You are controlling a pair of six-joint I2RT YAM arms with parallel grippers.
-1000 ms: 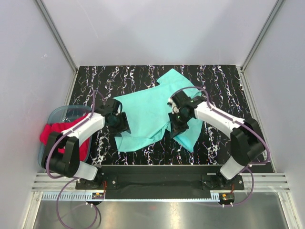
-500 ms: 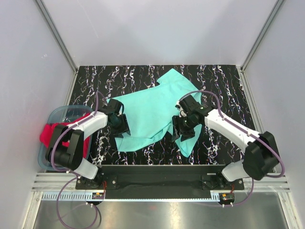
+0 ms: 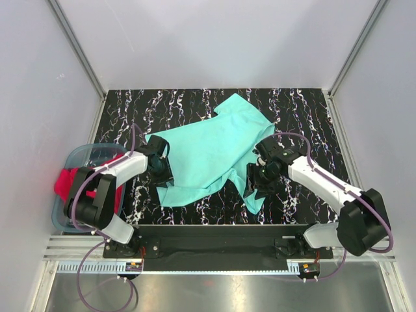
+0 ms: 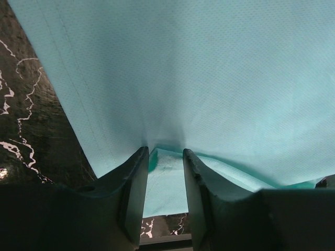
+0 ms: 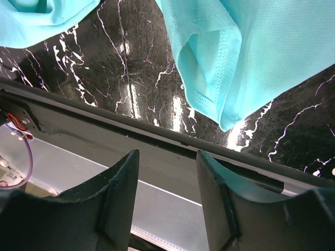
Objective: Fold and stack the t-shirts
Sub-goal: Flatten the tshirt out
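Observation:
The mint-teal t-shirt lies spread and rumpled on the black marble table. My left gripper is at its left edge. In the left wrist view its jaws stand partly apart, with the shirt cloth tented over the tips and a lower layer between them. My right gripper hangs over the shirt's lower right flap. It is open and empty, with the shirt's folded corner beyond its tips. The red t-shirt sits bunched in the tub.
A translucent blue-grey tub stands at the table's left edge, beside the left arm. The black frame rail runs along the near edge, close under the right gripper. White walls close in the back and both sides.
The right gripper has opened and let go of the teal shirt, then drawn right and toward the near edge. The flap it held still lies folded. The left jaws have narrowed at the shirt's edge.

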